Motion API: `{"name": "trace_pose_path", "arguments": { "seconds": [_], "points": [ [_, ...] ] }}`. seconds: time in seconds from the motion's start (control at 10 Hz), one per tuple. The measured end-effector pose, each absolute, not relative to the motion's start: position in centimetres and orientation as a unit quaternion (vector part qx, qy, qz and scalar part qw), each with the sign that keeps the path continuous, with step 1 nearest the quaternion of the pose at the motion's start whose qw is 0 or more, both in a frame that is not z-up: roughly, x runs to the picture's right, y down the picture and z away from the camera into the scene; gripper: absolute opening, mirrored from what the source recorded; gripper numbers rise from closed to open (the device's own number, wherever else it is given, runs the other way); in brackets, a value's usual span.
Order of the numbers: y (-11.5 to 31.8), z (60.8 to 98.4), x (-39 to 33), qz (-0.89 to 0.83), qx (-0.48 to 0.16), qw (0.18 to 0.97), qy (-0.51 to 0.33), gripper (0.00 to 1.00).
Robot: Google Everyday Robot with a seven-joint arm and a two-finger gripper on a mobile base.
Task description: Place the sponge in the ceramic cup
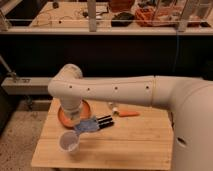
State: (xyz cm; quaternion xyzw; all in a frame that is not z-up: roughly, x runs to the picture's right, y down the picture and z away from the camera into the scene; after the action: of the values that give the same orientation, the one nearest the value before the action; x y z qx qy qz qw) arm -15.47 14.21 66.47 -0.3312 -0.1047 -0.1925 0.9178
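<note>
A white ceramic cup stands on the wooden table near its front left. Just above and right of the cup's rim hangs a blue sponge, held by my gripper, whose fingers are shut on it. My white arm reaches in from the right and crosses over the back of the table.
An orange bowl sits at the table's back left, partly hidden by my arm. An orange carrot-like object and a small white item lie at the back middle. A shelf with clutter runs along behind.
</note>
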Motion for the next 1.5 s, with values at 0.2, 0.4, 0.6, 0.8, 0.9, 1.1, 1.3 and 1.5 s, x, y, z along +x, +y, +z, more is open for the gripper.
{"name": "trace_pose_path", "arguments": {
  "seconds": [0.2,0.4,0.6,0.8,0.9,1.1,1.3,1.5],
  "points": [
    [14.6,66.5,-16.5,-0.202,-0.332,0.915,-0.107,0.0],
    [15.2,66.5,-16.8,-0.209,-0.333,0.914,-0.106,0.0],
    [15.6,66.4,-18.0,-0.216,-0.332,0.912,-0.108,0.0],
    [15.9,66.3,-19.1,-0.223,-0.331,0.91,-0.109,0.0],
    [16.1,66.2,-19.0,-0.228,-0.329,0.91,-0.106,0.0],
    [16.6,65.9,-19.2,-0.238,-0.326,0.909,-0.102,0.0],
    [16.9,65.8,-19.8,-0.245,-0.322,0.909,-0.101,0.0],
    [17.4,65.5,-20.2,-0.256,-0.32,0.907,-0.096,0.0]
  ]
}}
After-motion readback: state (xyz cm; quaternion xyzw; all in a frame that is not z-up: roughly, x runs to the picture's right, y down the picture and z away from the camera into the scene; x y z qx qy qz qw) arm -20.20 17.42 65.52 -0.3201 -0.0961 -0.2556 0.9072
